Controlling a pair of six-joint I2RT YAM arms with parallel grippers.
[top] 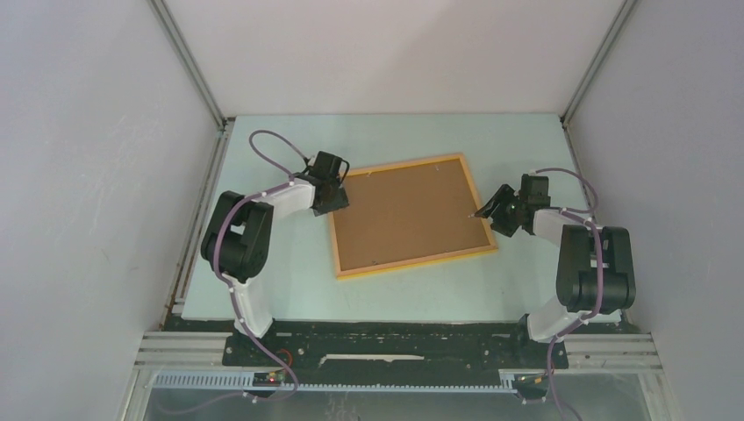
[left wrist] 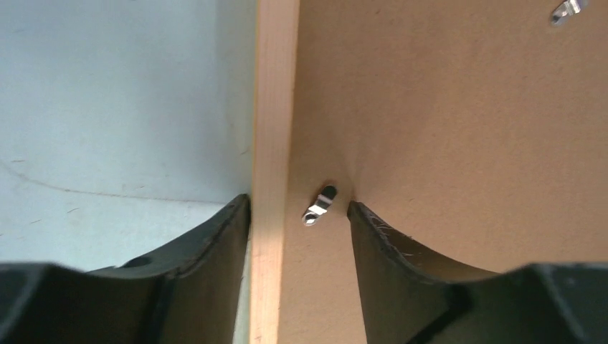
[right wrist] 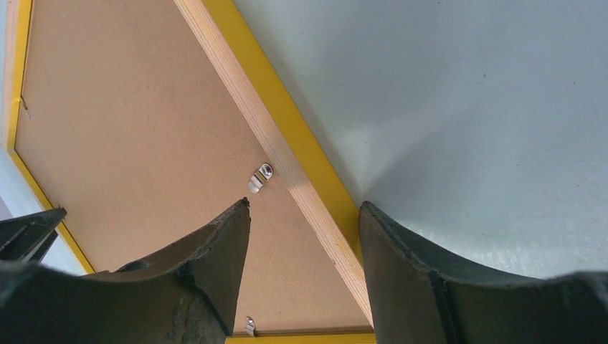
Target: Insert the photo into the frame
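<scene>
The frame (top: 417, 260) lies flat in the middle of the table, back side up, with a brown backing board (top: 406, 213) filling it. The photo is hidden. My left gripper (top: 333, 203) is at the frame's left rail (left wrist: 272, 107). It is open (left wrist: 299, 208), one finger outside the rail and the other on the board beside a small metal clip (left wrist: 320, 204). My right gripper (top: 485, 213) is at the right rail (right wrist: 272, 122). It too is open (right wrist: 305, 208), its jaws straddling the rail just below another clip (right wrist: 261, 177).
The pale table top (top: 281, 281) surrounds the frame. More metal clips sit near the board's edges (left wrist: 566, 10) (right wrist: 249, 326). White walls close in the table at the back and on both sides.
</scene>
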